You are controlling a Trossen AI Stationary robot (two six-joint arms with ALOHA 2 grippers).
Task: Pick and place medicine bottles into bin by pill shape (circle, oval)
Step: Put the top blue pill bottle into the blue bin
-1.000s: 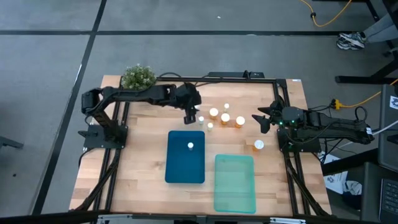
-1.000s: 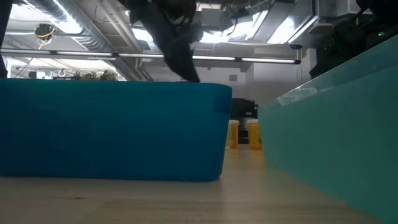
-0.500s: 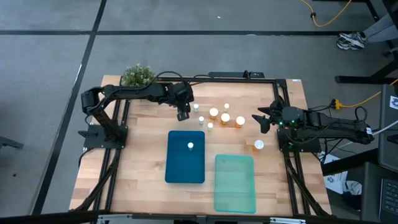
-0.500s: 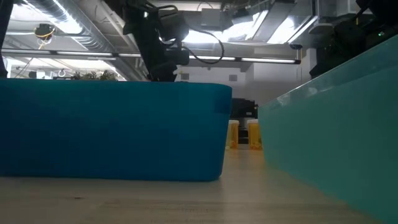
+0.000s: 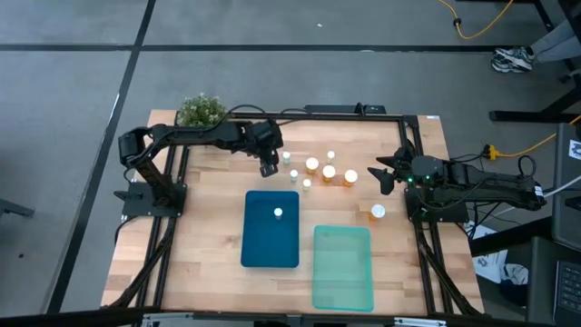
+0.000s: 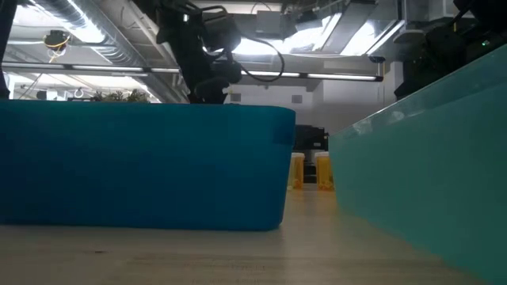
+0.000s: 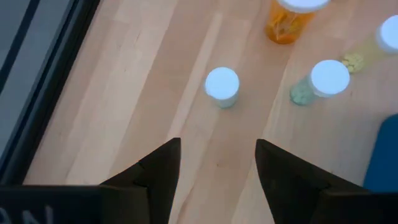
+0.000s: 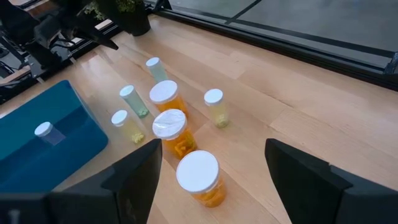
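Starting at the near edge of the counter (image 5: 209, 245), the teal bin (image 5: 342, 266) sits empty beside the blue bin (image 5: 271, 229), and the blue bin holds one small pale bottle (image 5: 278, 213), same as a second ago. Just past the blue bin stands the cluster of medicine bottles (image 5: 320, 170): three larger orange ones and four small pale ones, all upright and white-capped, none shifted since the earlier frames. A lone orange bottle (image 5: 377, 213) stands apart on the right, near the right arm's base.

Now the change: the left gripper (image 5: 267, 168), which a second ago hung at the blue bin's far edge by the cluster, has pulled back toward the plant (image 5: 201, 111) and holds where it was half a second ago. Its fingers (image 7: 158, 171) are spread with nothing between them, and a small capped bottle (image 7: 222, 86) stands just ahead of them on the bare wood.

Over on the right, the right gripper (image 5: 381, 173) waits unmoved beside the cluster, fingers (image 8: 134, 174) wide apart, empty.
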